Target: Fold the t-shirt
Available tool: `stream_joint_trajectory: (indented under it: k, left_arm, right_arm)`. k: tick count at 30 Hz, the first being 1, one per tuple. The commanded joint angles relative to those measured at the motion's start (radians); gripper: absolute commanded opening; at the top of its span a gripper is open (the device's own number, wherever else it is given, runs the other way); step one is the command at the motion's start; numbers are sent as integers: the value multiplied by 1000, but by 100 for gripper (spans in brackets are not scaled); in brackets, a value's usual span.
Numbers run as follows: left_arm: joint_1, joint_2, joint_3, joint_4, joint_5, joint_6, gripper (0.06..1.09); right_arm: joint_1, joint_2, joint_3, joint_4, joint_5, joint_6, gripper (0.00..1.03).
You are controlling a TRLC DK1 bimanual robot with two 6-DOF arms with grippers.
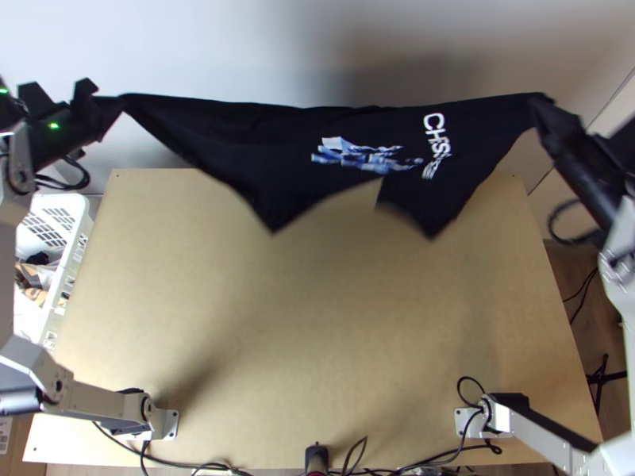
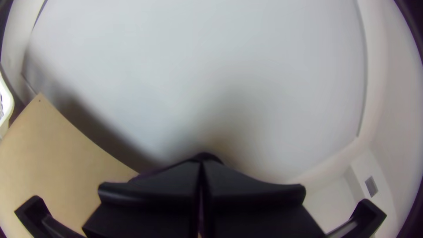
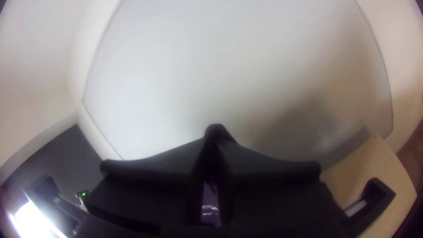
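Note:
The black t-shirt (image 1: 317, 143), with a blue and white print, hangs stretched between the two grippers above the table's far edge. Its top edge runs nearly straight, and two lower points droop over the board. My left gripper (image 1: 119, 103) is shut on one end at the upper left; in the left wrist view the left gripper (image 2: 202, 163) has its fingers together with dark cloth at the tips. My right gripper (image 1: 541, 101) pinches the other end at the upper right; in the right wrist view the right gripper (image 3: 216, 132) holds a bit of dark cloth between its fingertips.
The light wooden table (image 1: 317, 317) lies below the shirt. A white basket (image 1: 78, 262) with things inside stands beside its left edge. Black cables (image 1: 444, 458) run along the near edge, around a small black device (image 1: 316, 458). A pale wall rises behind.

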State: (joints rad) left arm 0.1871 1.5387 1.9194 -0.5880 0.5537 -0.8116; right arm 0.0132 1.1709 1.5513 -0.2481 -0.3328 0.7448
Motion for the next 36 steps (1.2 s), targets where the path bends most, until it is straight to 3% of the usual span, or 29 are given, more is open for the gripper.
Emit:
stream_joint_trajectory:
  k: [1,7,12,19,25,27,30,32,36]
  left_arm:
    - [-8,-150,67,-35,149,-17,9]
    - [-8,-370,63,-18,321,-47,9]
    - [-31,-526,3,68,336,-66,9]
    - [-29,-666,-204,36,367,-58,9]
    - [14,-716,-723,31,364,86,9]
    - [37,-690,-922,96,350,123,9]
    - [31,-591,-1166,269,255,193,9]
    - [32,-496,-1241,356,210,261,9]
    - [38,-324,-1244,494,195,270,9]
  right_arm:
    - [-9,-221,-11,-10,-173,1,3]
    - [106,-404,32,-56,-230,2,3]
    - [185,-428,113,-137,-230,2,3]
    - [188,-425,102,-286,-222,-22,3]
    - [116,-507,-404,-234,-189,-39,3]
    - [85,-544,-611,-123,-189,-32,3]
    - [18,-553,-856,-13,-189,-74,3]
    - [-9,-544,-956,73,-189,-121,3]
    - [-76,-467,-1034,199,-189,-167,3]
